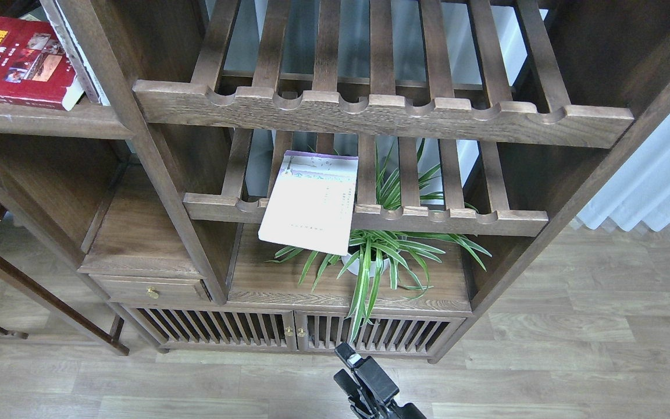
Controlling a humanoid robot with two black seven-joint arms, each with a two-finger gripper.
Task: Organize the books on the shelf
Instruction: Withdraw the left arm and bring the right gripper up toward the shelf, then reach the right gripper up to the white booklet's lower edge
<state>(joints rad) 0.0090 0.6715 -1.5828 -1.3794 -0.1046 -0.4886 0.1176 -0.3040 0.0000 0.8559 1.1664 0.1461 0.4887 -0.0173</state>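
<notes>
I count more than two books, among them: red book (12, 58) on plank shelf (44, 119), white book (312, 203) on lower rack (428, 218). Two slatted racks. One plant (381, 256). One hand (349, 364).

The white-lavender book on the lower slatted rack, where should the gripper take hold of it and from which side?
Probably the near bottom edge of the white-lavender book. That edge overhangs the lower rack's front rail, free above and below, so fingers can close across its thin cover. Come from the front, staying above the plant just beneath.

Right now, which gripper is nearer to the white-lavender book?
Right, as far as visible. The right gripper is well below the white-lavender book, before the slatted cabinet doors. The left gripper is out of view.
</notes>
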